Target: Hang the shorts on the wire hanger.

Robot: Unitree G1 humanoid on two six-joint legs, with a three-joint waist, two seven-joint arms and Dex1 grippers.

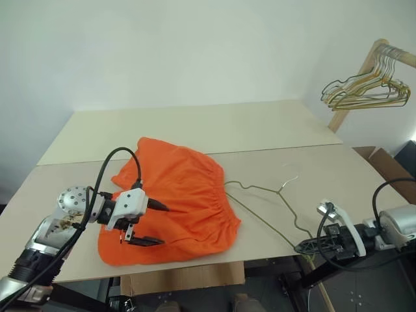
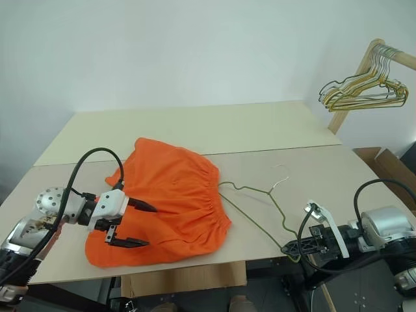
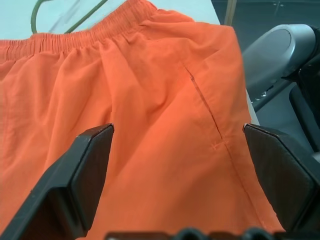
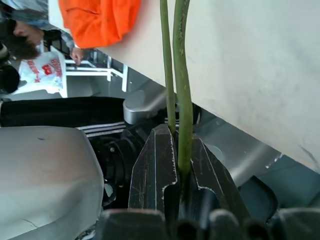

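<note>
The bright orange shorts [image 1: 185,188] lie spread flat on the table, gathered waistband [image 3: 75,40] towards the right. My left gripper [image 1: 164,225] hovers open over their near left part, with fabric showing between its two fingers and nothing gripped. The thin grey-olive wire hanger [image 1: 263,190] lies on the table to the right of the shorts, one end reaching the waistband. At the table's front edge, my right gripper [image 1: 301,247] is shut on the hanger's near corner; the wire [image 4: 183,100] runs out from between its closed fingers.
A bunch of gold and dark wire hangers [image 1: 367,92] hangs from a wooden rack at the far right. A cardboard box [image 1: 385,164] stands by the table's right side. The beige table [image 1: 195,127] extends well behind the shorts.
</note>
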